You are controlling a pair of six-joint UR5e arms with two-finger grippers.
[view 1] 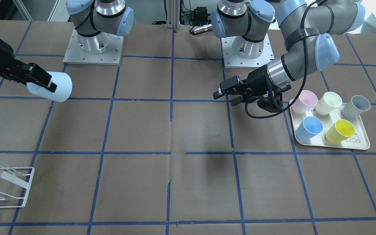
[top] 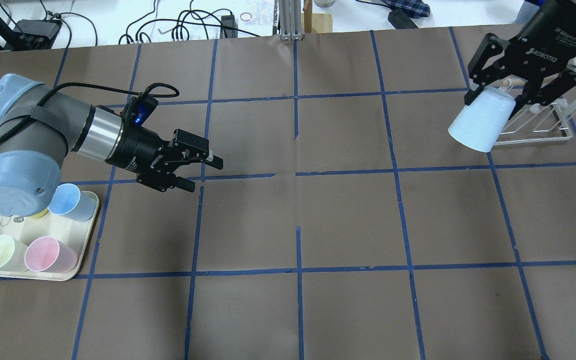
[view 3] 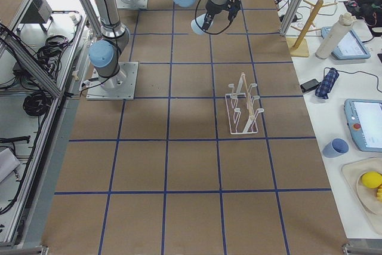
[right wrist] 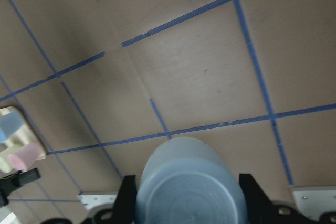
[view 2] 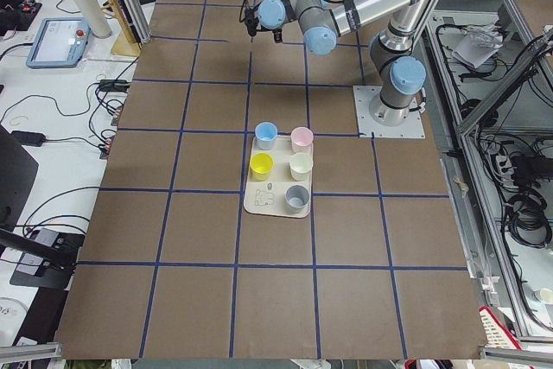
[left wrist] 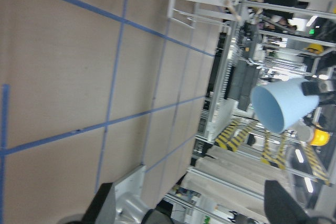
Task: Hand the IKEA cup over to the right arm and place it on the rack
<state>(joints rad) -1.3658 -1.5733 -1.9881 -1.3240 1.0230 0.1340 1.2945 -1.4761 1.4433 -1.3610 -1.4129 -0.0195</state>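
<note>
My right gripper (top: 496,100) is shut on the pale sky-blue IKEA cup (top: 479,125) and holds it tilted in the air, mouth toward the table, well away from the white wire rack (top: 543,127). In the front view the cup (view 1: 57,86) hangs in that gripper (view 1: 48,85) at the left, well above and behind the rack (view 1: 3,186). The right wrist view shows the cup's base (right wrist: 189,187) between the fingers (right wrist: 127,198). My left gripper (top: 205,175) is open and empty above the table, also in the front view (view 1: 224,98). The left wrist view shows the cup (left wrist: 281,106) far off.
A cream tray (view 1: 362,143) at my left holds a pink cup (view 1: 305,101), a pale yellow cup (view 1: 329,102), a grey cup (view 1: 356,106), a deeper blue cup (view 1: 309,128) and a yellow cup (view 1: 339,131). Blue tape lines grid the brown table (top: 348,220).
</note>
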